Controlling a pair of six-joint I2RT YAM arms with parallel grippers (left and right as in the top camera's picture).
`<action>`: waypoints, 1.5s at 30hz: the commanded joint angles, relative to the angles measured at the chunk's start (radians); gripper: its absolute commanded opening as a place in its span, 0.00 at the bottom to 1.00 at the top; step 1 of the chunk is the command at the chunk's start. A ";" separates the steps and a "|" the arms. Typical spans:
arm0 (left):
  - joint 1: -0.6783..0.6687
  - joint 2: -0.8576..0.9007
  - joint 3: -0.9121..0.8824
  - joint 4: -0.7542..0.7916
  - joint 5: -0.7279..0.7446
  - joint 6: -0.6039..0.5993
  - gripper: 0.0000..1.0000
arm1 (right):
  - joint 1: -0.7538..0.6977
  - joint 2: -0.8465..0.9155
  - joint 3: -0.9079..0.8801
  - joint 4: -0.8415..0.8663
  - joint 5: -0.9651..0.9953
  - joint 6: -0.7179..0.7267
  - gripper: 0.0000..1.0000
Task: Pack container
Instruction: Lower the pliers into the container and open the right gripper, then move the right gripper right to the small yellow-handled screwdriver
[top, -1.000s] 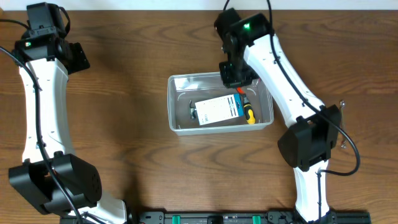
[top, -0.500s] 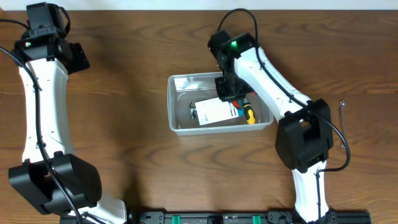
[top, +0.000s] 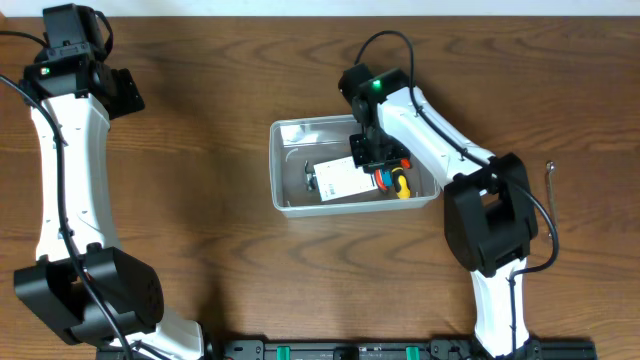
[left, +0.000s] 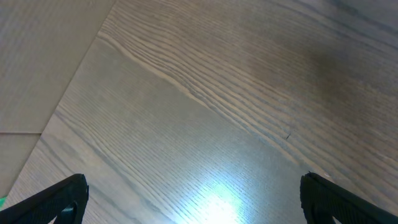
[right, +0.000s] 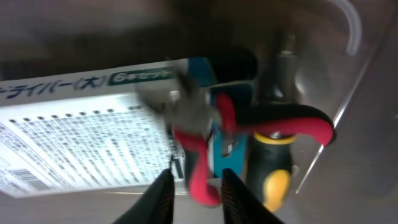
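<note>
Right hand (top: 378, 160) has dropped from the container's (top: 276, 170) far rim to inside it, so another tool is nearly packed.

Overhead: the right arm has swung in over the container, which sits mid-surface (top: 200, 220) and has not moved. The left hand (top: 120, 90) is parked far back-left, unchanged. Count: one container, one white printed pack (top: 335, 178), one yellow-and-black screwdriver (top: 401, 184), one red-handled pliers (top: 383, 178), all inside. One bent metal rod (top: 549, 172) is out on the surface to the right, so packing looks unfinished. Left wrist: only bare surface, with the left hand's fingertips spread wide at the bottom corners. Right wrist: one red pliers handle runs between the right hand's fingertips (right: 163, 196), lying over the pack beside the screwdriver. It is blurred, so I cannot tell if the hand is pinching or has let go.
</note>
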 joint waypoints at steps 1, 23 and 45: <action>0.002 -0.021 0.024 -0.003 -0.005 -0.013 0.98 | -0.022 -0.025 -0.005 0.006 0.011 0.000 0.35; 0.001 -0.021 0.024 -0.003 -0.005 -0.013 0.98 | -0.169 -0.138 0.476 -0.349 0.163 -0.048 0.60; 0.002 -0.021 0.024 -0.003 -0.005 -0.013 0.98 | -0.508 -0.386 0.298 -0.205 0.153 -0.323 0.71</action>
